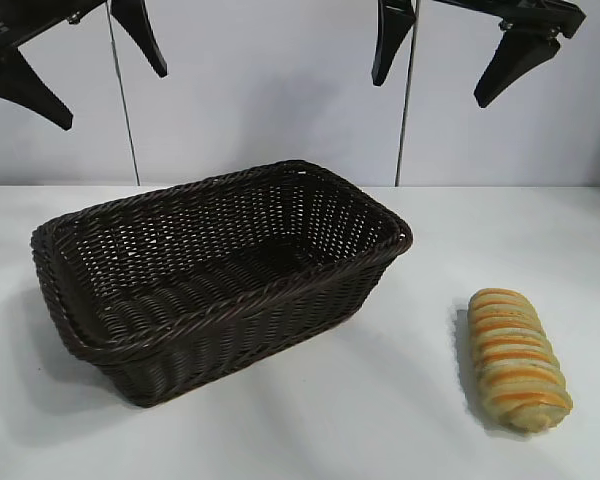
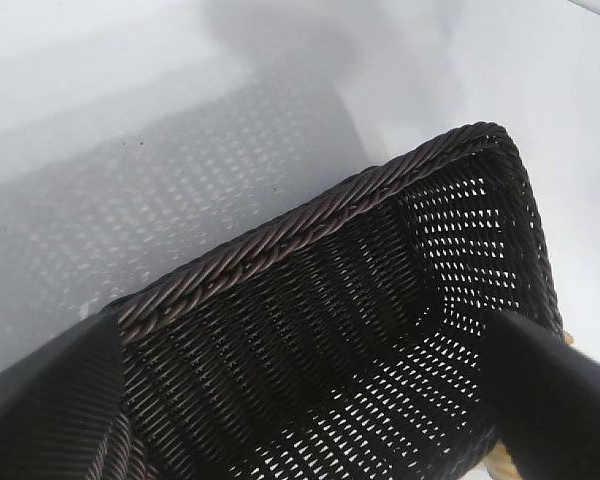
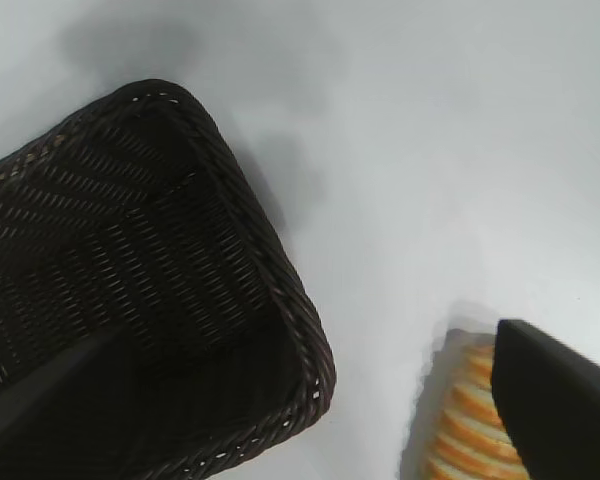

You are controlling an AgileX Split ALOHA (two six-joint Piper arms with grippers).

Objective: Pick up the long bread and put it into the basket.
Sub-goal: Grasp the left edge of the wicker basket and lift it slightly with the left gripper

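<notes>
exterior view, long bread (image 1: pixel 517 359) lying on the white table (image 1: pixel 380 420) well right of the dark basket (image 1: pixel 220 275), left gripper (image 1: pixel 90 60) and right gripper (image 1: pixel 450 55) both spread wide, high above, holding nothing

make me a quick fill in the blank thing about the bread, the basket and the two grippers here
1. The long bread lies on the table, to the ____ of the basket in the exterior view.
2. The inside of the basket is ____.
3. The left gripper and right gripper both hang above the table with fingers ____.
4. The bread's stripes are ____ in colour.

Missing words: right; empty; open; orange-brown
</notes>
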